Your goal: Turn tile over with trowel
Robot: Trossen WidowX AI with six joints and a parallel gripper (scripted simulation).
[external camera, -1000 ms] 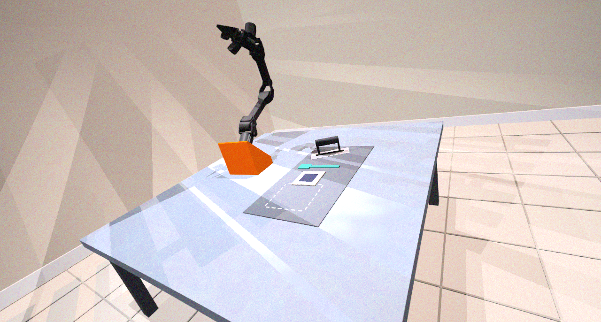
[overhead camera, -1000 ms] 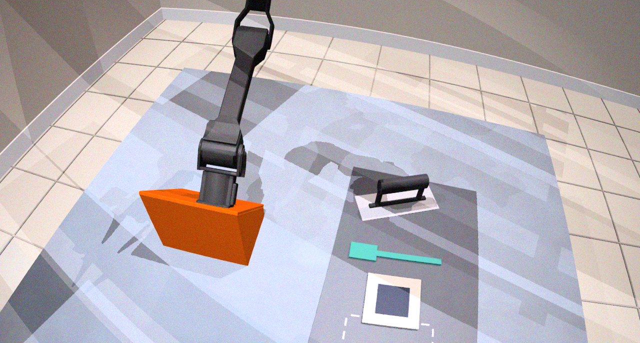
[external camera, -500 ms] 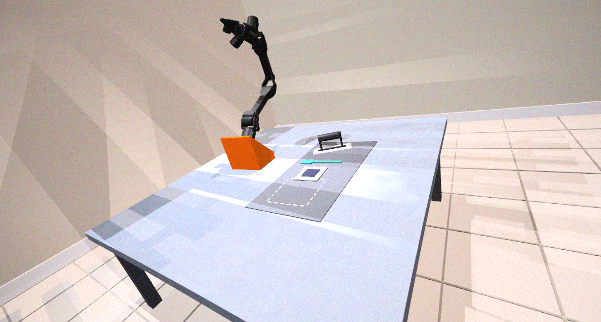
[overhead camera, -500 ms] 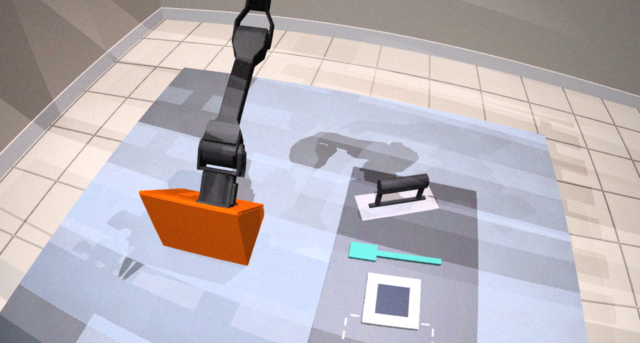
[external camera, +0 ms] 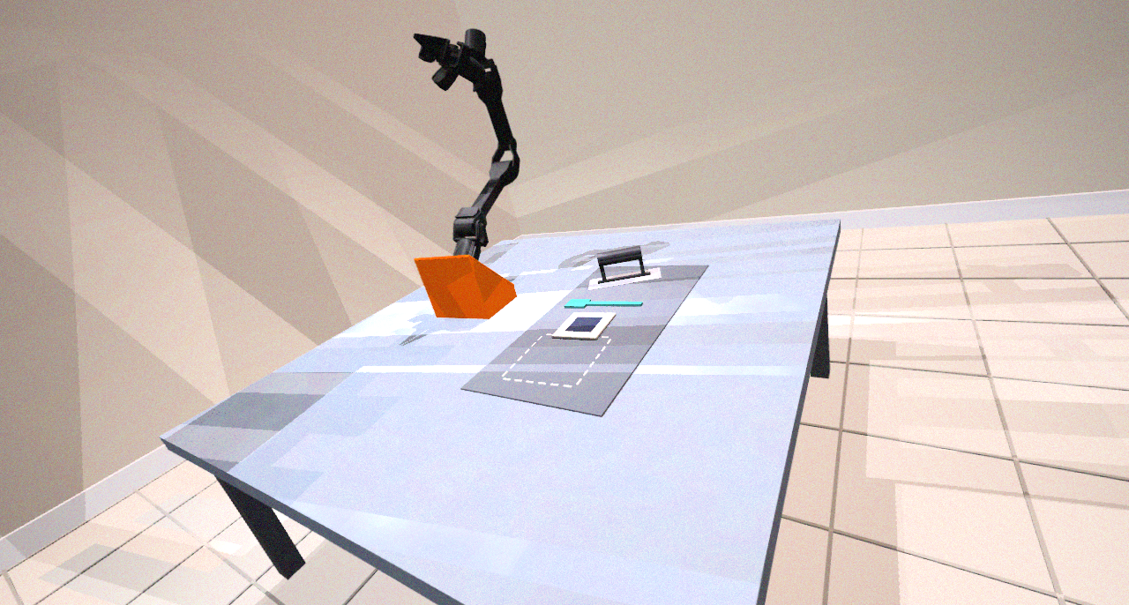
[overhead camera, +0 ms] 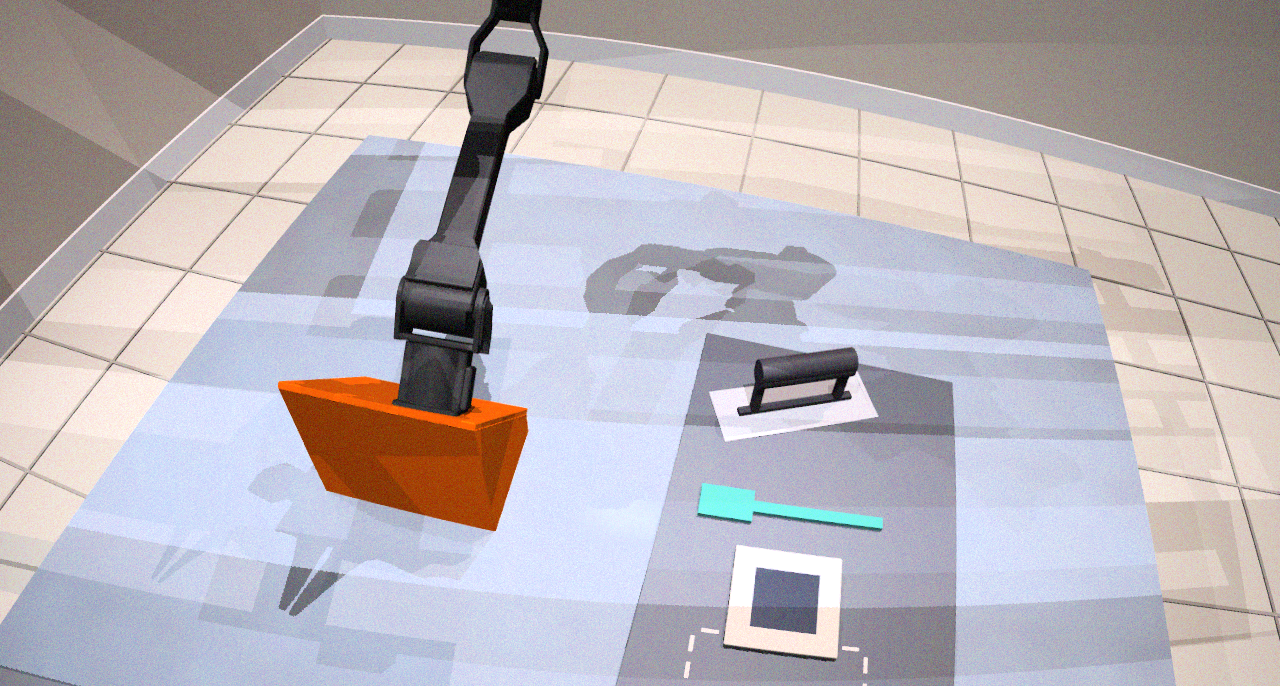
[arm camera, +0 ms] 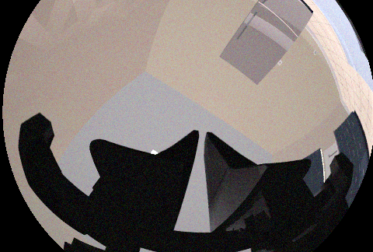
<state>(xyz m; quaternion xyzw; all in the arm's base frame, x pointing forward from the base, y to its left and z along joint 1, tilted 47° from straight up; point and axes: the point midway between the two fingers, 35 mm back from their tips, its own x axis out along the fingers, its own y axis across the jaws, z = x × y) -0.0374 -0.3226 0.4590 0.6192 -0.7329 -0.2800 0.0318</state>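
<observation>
The small turquoise trowel [overhead camera: 725, 503] [external camera: 579, 303] lies flat on the grey mat [overhead camera: 904, 467] [external camera: 595, 400], its thin handle toward the right. The white tile [overhead camera: 785, 600] [external camera: 584, 325] lies flat nearer the front, dark square mark facing up. The tile covers part of the far edge of the dashed outline [overhead camera: 708, 631] [external camera: 505, 377]. My gripper [external camera: 415, 36] [arm camera: 201, 136] is high above the table at upper left in the exterior view, away from trowel and tile. In the wrist view its fingertips almost meet, with nothing between them. The top view does not show the gripper.
A larger trowel with a black bar handle [overhead camera: 807, 365] [external camera: 620, 256] and white plate stands at the far end of the mat. A tall orange block [overhead camera: 411, 463] [external camera: 466, 289] stands at the arm's base, left of the mat. A wall shows beyond the table.
</observation>
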